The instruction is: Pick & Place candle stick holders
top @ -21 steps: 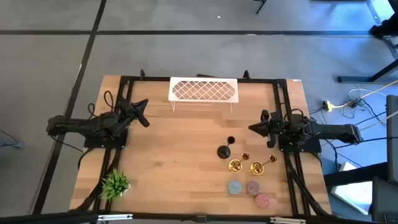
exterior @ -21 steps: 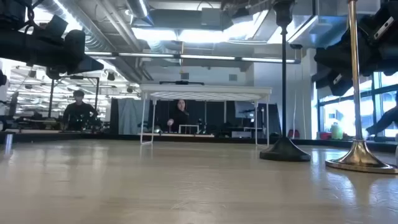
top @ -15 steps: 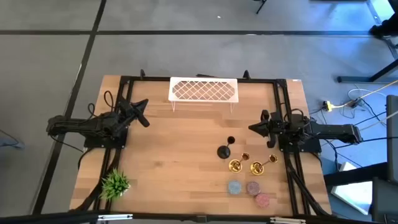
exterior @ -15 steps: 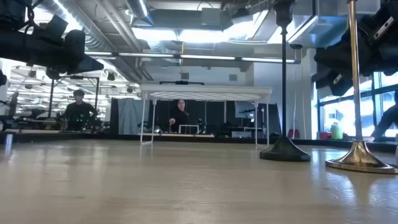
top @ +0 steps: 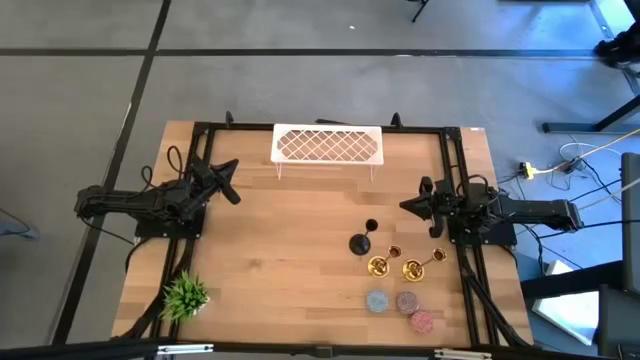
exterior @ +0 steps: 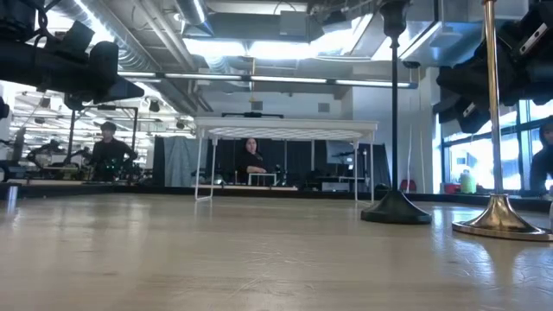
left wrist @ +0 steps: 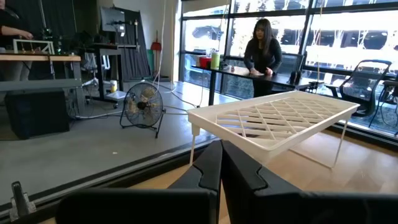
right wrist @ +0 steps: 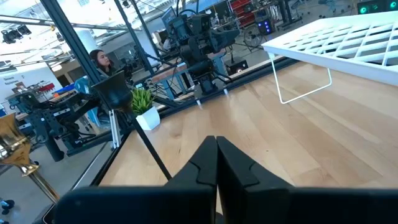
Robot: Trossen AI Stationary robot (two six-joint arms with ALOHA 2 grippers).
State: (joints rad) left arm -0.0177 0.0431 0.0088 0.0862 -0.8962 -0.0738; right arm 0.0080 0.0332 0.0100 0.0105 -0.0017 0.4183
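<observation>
Pre-pick: right gripper (top: pixel 408 206) and left gripper (top: pixel 232 192), fingers together, idle. Next: right reaches black candle stick holder (top: pixel 360 243) at five o'clock.

The left gripper (top: pixel 229 181) is held closed above the table's left side, empty. The right gripper (top: pixel 410 206) is likewise closed over the right side, empty.

Gold holder (exterior: pixel 499 216) top cut off, low view
</observation>
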